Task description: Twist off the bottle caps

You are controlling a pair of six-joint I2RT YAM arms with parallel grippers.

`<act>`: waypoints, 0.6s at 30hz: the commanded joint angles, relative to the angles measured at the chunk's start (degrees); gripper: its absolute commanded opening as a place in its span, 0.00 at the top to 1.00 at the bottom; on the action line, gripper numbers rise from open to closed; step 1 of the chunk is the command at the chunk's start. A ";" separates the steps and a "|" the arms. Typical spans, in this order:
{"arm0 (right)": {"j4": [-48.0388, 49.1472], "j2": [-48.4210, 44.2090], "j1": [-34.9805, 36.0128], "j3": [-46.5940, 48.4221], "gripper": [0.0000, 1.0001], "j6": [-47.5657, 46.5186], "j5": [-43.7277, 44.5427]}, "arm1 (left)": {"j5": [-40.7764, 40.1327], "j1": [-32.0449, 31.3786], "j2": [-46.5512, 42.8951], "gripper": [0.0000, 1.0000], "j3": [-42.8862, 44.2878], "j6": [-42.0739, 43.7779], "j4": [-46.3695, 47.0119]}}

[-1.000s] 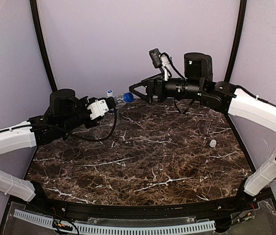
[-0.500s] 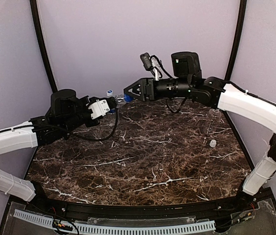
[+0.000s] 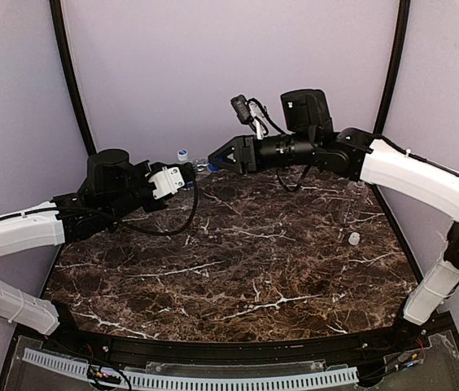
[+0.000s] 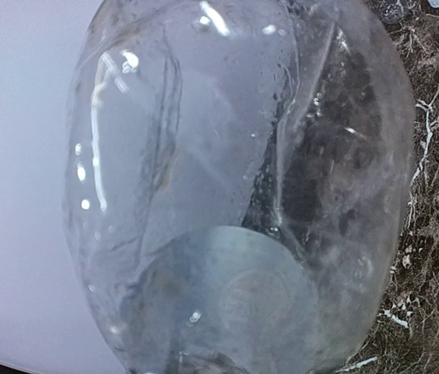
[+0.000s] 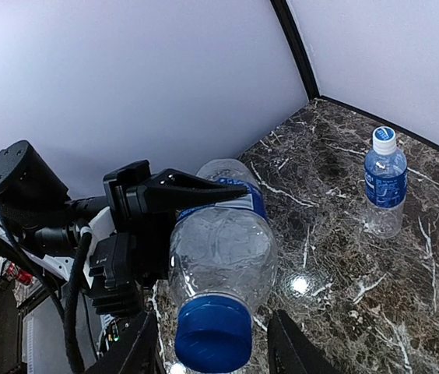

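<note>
at the back of the marble table [image 3: 238,261], in the top view, your left gripper [image 3: 185,173] is clamped on the pepsi bottle [image 3: 199,167]. it holds the bottle clear of the surface, roughly level, with the dark blue cap [image 3: 212,168] pointing at the right gripper [image 3: 216,160], which sits right at it. the water bottle [image 3: 182,155] stands just behind them. a loose white cap [image 3: 354,239] lies well apart on the right side.

in the left wrist view the clear bottle body fills the frame, seen from its base end. you see nothing of the grip here, so judge it from the other cameras.

in the right wrist view the cap lies between the right arm's fingers [image 5: 140,351], which are spread to either side and seem not to touch it. the left jaws cross the bottle at its label. the water bottle is upright, capped and out of your way.

so the step in hand looks like taking hold of the cap. ease forward along the bottle's axis until the pads cover the cap's side wall, not the neck. close firmly, then roll your wrist about that same axis. the thin plastic may twist or slip in the left grip, so keep that hold tight. expect to regrip, and pull back only once the cap spins free.
</note>
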 commanded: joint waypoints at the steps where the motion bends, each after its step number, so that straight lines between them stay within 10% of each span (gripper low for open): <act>1: -0.67 1.14 0.20 1.31 0.52 -0.28 -0.49 | -0.21 -0.32 0.34 0.70 1.56 0.02 1.49; 7: -1.04 1.18 0.19 0.88 0.54 -0.37 0.13 | -0.46 -0.27 0.44 0.70 1.61 0.18 1.54; 15: 0.11 -0.06 0.19 -0.07 0.98 -2.25 0.88 | 0.28 -0.29 0.03 0.70 1.23 -0.35 1.54; 18: 0.61 -0.16 0.63 -0.33 1.00 -8.88 -4.97 | 2.62 -0.31 -0.58 0.70 1.35 -1.90 -0.49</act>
